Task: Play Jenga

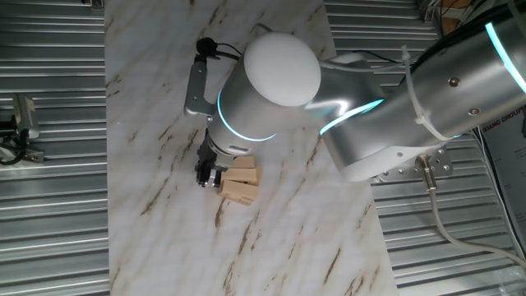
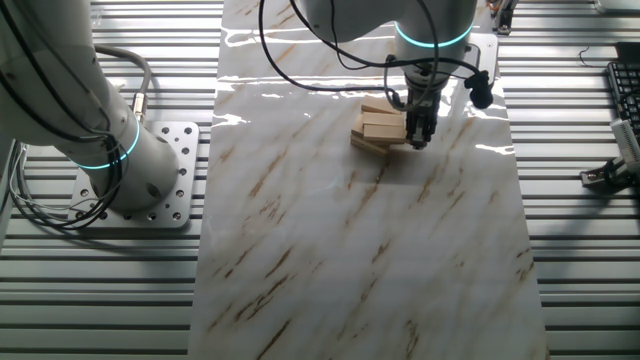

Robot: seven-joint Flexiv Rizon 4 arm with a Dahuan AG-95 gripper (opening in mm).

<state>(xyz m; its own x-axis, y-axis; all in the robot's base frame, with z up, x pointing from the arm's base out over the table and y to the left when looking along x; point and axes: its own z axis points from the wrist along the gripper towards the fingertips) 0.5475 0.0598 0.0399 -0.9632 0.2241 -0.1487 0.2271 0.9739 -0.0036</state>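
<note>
A small Jenga stack (image 1: 240, 182) (image 2: 378, 130) is sitting on a marble-patterned board (image 1: 164, 123) (image 2: 350, 260), and everything else is placed here by reference to that stack. The stack is made of plain pale-tan wooden blocks, rectangular and smooth-faced, lying in a few low layers; the lower blocks are jutting out at an angle beneath the upper ones, so the pile is looking slightly fanned and not square. The board under it is glossy white with thin brown veins, reflecting light in bright patches on the side beyond the stack in the other fixed view.

The gripper (image 1: 207, 174) (image 2: 417, 132) is hanging right at one end of the stack, its dark, narrow fingers (image 1: 201, 175) (image 2: 414, 128) pointing down toward the board. It is looking as if it is touching the block ends, but whether the fingers are spread, pressed together or pinching a block cannot be told from either view.

Above the stack, the arm's rounded silver-grey wrist (image 1: 263, 90) is looming, matte and smooth, with a glowing cyan ring (image 1: 234, 123) (image 2: 430, 40) around it. Black cables (image 2: 330, 50) are looping near the wrist. Around the board, ribbed corrugated metal (image 1: 49, 205) (image 2: 100, 300) is spreading out in parallel grey ridges.
</note>
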